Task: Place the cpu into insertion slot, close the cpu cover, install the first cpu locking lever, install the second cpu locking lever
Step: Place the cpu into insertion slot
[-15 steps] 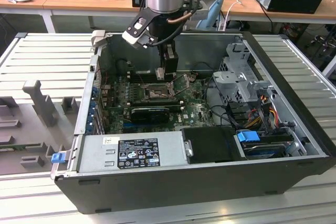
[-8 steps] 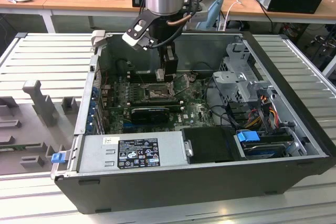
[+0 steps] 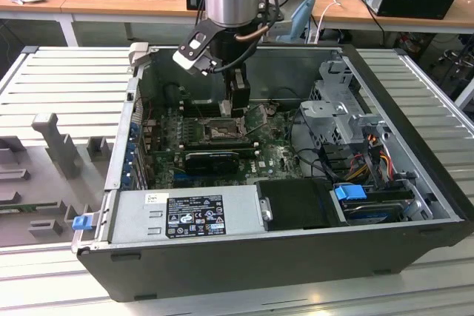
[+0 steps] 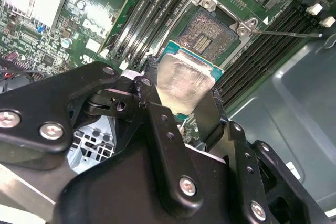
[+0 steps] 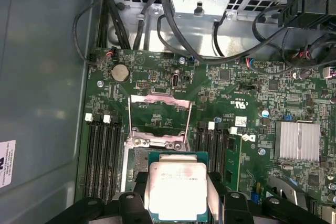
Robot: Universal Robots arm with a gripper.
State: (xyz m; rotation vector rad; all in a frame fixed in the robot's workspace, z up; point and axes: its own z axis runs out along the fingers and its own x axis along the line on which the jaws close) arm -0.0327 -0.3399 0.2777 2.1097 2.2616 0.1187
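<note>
Exterior view, far left: grey moulded tray (image 3: 52,146) on the bench, well apart from the work. Centre-left: open case (image 3: 118,175), motherboard (image 3: 167,135) lying flat inside. Centre: gripper (image 3: 237,101) hanging over the slot (image 3: 221,132), near it but not down on it. Right: drive cage (image 3: 337,109) and loose cables, apart from the arm. Clamped on the cpu (image 5: 176,190), fingers (image 5: 213,192) against two opposite edges, metal top facing the cameras in both wrist views. Held above the slot, apart from it, not seated. Probably light and stiff, slick on the metal top, delicate underneath. Best taken by the bare edges, as here, and never pressed hard onto the slot's contacts. From the first wrist view: cover (image 5: 157,98) tipped up on its hinge beyond the slot, square window open, board visible through it. From the second wrist view: slot (image 4: 212,34) with contacts bare, one thin lever (image 4: 286,34) swung out to the side.
</note>
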